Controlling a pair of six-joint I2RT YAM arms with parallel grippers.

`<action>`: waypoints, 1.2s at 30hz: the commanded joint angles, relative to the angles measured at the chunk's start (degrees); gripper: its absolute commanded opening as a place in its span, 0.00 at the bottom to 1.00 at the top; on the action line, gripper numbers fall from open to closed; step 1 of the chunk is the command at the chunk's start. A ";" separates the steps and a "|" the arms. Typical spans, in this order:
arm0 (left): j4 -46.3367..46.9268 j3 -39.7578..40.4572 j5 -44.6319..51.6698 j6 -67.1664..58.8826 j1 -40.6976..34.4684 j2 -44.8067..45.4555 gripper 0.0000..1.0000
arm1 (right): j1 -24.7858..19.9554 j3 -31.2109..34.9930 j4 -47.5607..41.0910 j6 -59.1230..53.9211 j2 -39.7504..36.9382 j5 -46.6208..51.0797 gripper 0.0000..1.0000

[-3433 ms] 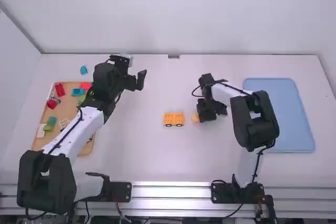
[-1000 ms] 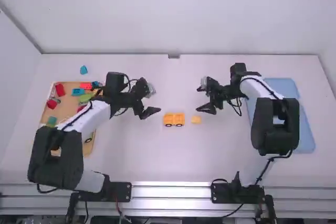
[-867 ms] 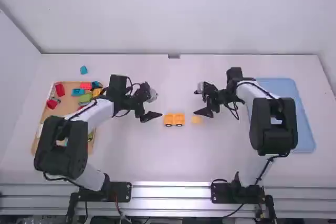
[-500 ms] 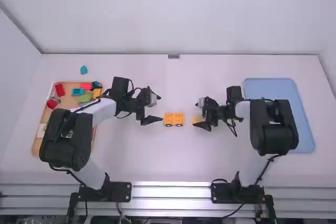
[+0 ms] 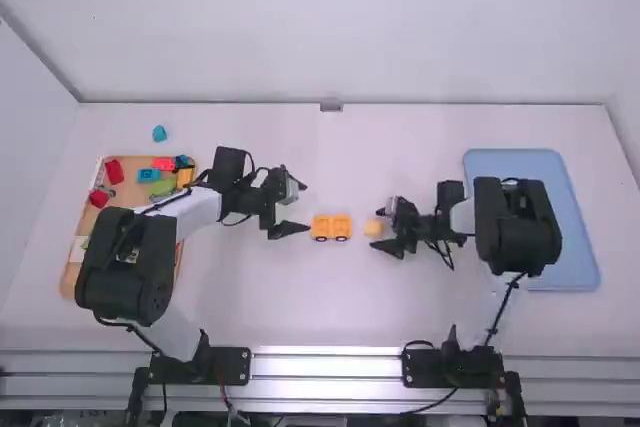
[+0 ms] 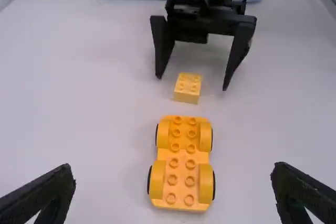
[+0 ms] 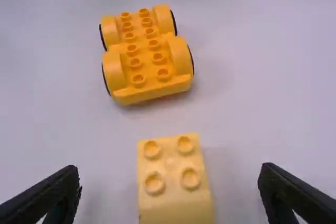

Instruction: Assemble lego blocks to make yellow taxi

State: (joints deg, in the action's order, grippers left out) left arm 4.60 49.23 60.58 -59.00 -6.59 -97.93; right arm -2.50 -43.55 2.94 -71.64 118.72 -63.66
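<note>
In the high view my left gripper [image 5: 290, 209] is just left of the orange wheeled base [image 5: 332, 228], and my right gripper [image 5: 384, 229] is around the small yellow block [image 5: 373, 229]. The left wrist view has my left gripper [image 6: 173, 192] wide open, the wheeled base [image 6: 181, 163] standing on its wheels between and beyond its fingertips, the yellow block [image 6: 187, 88] farther off. My right gripper [image 7: 169, 182] is open in its own wrist view, the studs-up yellow block [image 7: 173, 177] lying between its fingers, and the wheeled base [image 7: 146, 53] beyond, apart from the block.
A wooden tray [image 5: 128, 209] of coloured blocks is on the left, partly under the left arm. One teal block [image 5: 159, 133] lies behind it. On the right is a blue tray [image 5: 590, 247], partly covered by the right arm.
The left gripper has come down toward the middle, moving in from the left. Most recently the right one has shifted slightly toward the camera beside the yellow block; the left has stayed still.
</note>
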 commanded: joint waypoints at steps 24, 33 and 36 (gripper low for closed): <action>-6.47 0.31 0.81 -0.42 -4.15 -7.30 0.99 | 1.62 -8.59 -12.39 -4.68 1.70 -2.03 0.04; -14.36 0.31 -0.20 0.44 -7.30 -15.15 0.99 | 4.22 -10.97 -25.68 -15.41 -6.43 -0.61 0.09; -18.01 0.31 -2.78 5.68 -7.19 -16.96 0.99 | 5.79 -10.97 -25.27 -15.43 -7.56 -0.59 0.09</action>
State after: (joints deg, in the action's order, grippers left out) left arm -13.23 49.23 58.54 -56.58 -13.63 -113.67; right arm 2.37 -53.95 -21.98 -85.23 112.31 -64.18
